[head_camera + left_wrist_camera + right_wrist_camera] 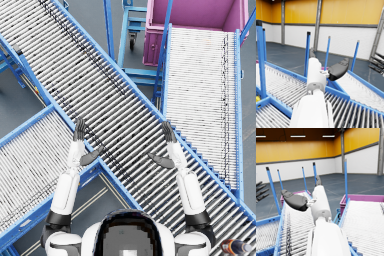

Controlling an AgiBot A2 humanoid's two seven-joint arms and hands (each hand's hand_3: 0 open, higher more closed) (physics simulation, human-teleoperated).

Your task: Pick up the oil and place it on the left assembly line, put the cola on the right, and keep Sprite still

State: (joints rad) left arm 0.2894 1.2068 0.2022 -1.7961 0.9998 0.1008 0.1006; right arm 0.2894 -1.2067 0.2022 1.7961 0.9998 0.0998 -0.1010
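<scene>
Both hands hover over the central roller conveyor point(125, 115), palms facing each other, fingers stretched out and thumbs pointing inward. My left hand point(81, 145) point(337, 70) holds nothing. My right hand point(167, 147) point(296, 200) also holds nothing. Between the hands are only bare rollers. A small bottle-like object point(235, 246) with dark, orange and blue parts lies at the bottom right corner, by my right shoulder; I cannot tell which drink it is. No other bottle shows in any view.
The left assembly line point(25, 160) runs below my left arm. The right assembly line point(200, 90) runs along the right side, ending at a pink bin point(195, 20). Blue rails and upright posts point(307, 52) border the conveyors.
</scene>
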